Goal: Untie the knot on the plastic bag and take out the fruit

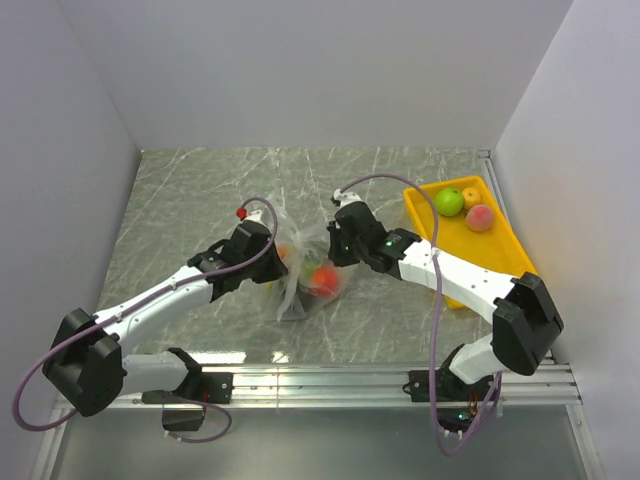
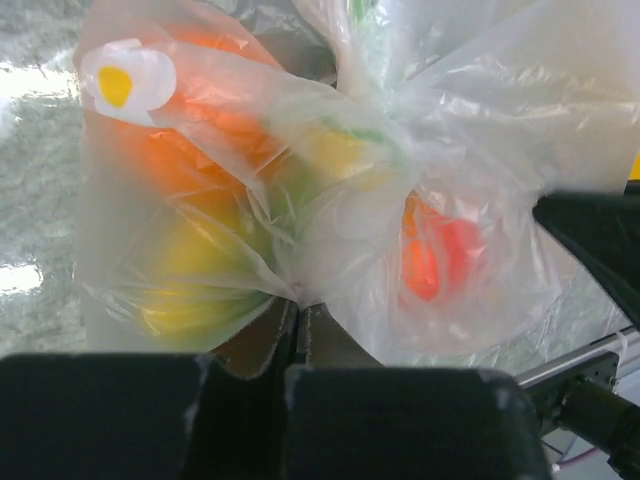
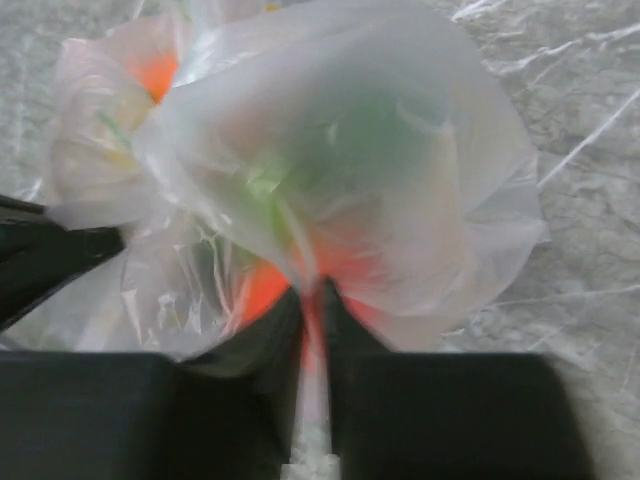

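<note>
The bag (image 1: 305, 285) of fruit sits mid-tabletop (image 1: 200, 190) between the two tools, its long axis running near to far. The knot (image 2: 385, 115) is bunched on its upper side, with the loose ends fanning outward. The left tool (image 2: 297, 305) is clamped on film at one side. The right tool (image 3: 312, 300) pinches film opposite.

On the L wrist cam I see my left claw (image 2: 298, 312) at btm, tips pressed together on a fold of the plastic bag (image 2: 480, 90). The bag fills the frame, and its film bunches into the knot (image 2: 375, 105) top ctr-rt. Thru the film: orange fruit (image 2: 190, 150), yellow fruit (image 2: 190, 270), red-orange fruit (image 2: 440, 255). White sticker (image 2: 125, 80) w/ yellow spot top L. Black part (image 2: 600, 240) at rt edge. Counter (image 2: 30, 180) at L edge.
</note>
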`<state>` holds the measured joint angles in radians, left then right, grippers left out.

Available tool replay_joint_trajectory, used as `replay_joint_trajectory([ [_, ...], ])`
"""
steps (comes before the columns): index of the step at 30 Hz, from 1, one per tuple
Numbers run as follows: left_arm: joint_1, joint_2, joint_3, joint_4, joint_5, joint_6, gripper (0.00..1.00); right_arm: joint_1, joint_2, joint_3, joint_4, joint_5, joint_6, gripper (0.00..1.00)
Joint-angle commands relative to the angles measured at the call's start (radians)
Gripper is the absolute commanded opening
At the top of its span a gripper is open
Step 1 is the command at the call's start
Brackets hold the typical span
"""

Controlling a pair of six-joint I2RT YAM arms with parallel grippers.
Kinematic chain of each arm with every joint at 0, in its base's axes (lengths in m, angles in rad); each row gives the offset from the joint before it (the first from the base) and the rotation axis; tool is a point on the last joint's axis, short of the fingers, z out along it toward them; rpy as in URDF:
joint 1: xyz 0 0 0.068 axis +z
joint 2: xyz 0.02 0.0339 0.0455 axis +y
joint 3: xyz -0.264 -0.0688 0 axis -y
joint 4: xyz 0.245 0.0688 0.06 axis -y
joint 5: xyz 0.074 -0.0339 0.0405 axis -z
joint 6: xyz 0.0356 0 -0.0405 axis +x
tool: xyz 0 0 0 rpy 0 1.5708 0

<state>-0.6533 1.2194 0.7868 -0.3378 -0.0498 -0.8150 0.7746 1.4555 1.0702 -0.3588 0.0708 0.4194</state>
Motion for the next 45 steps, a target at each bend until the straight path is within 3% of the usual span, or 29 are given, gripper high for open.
replay_joint_trajectory([
  [1,-0.005,-0.040,-0.018,0.020,-0.070,-0.001,0.00,-0.014,-0.012,-0.033,0.023,0.064,-0.005,0.05],
  [2,-0.003,-0.055,-0.029,-0.003,-0.117,0.000,0.01,-0.026,-0.035,-0.044,0.012,0.082,0.002,0.00],
  [5,0.030,-0.125,-0.078,-0.061,-0.206,-0.016,0.01,-0.142,-0.101,-0.127,-0.002,0.135,0.034,0.00],
  [8,0.133,-0.213,-0.147,-0.095,-0.179,-0.042,0.01,-0.311,-0.176,-0.225,-0.020,0.110,0.106,0.00],
  [13,0.251,-0.365,-0.225,-0.067,-0.110,-0.035,0.01,-0.373,-0.294,-0.334,-0.003,-0.020,0.110,0.01],
  [15,0.251,-0.385,-0.228,-0.034,-0.038,0.007,0.01,-0.344,-0.342,-0.331,-0.012,-0.058,0.056,0.12],
  [16,0.250,-0.396,-0.227,-0.011,-0.015,0.019,0.01,-0.325,-0.362,-0.307,-0.026,-0.055,0.042,0.36],
  [18,0.250,-0.394,-0.219,0.003,0.040,0.054,0.01,-0.243,-0.428,-0.267,-0.071,-0.005,-0.016,0.57],
  [19,0.250,-0.393,-0.215,0.006,0.059,0.063,0.01,-0.213,-0.446,-0.215,-0.081,0.009,-0.039,0.61],
  [25,0.251,-0.406,-0.196,-0.013,0.083,0.105,0.01,-0.054,-0.414,-0.017,-0.089,-0.089,-0.226,0.68],
  [28,0.250,-0.412,-0.190,-0.023,0.093,0.108,0.01,0.014,-0.299,0.051,-0.100,-0.176,-0.326,0.68],
  [34,0.250,-0.429,-0.184,-0.046,0.080,0.108,0.01,0.061,-0.072,0.131,-0.098,-0.181,-0.479,0.72],
  [38,0.250,-0.448,-0.187,-0.075,0.059,0.103,0.01,0.063,0.006,0.125,-0.074,-0.115,-0.521,0.72],
  [40,0.250,-0.451,-0.184,-0.105,0.053,0.099,0.01,0.063,0.046,0.128,-0.072,-0.070,-0.524,0.66],
  [42,0.250,-0.454,-0.184,-0.119,0.013,0.091,0.00,0.061,0.046,0.116,-0.049,-0.023,-0.521,0.54],
  [43,0.250,-0.454,-0.185,-0.127,-0.014,0.086,0.01,0.058,0.034,0.096,-0.034,-0.011,-0.521,0.38],
  [45,0.250,-0.457,-0.190,-0.147,-0.045,0.067,0.01,0.042,0.010,0.083,-0.028,0.017,-0.521,0.17],
])
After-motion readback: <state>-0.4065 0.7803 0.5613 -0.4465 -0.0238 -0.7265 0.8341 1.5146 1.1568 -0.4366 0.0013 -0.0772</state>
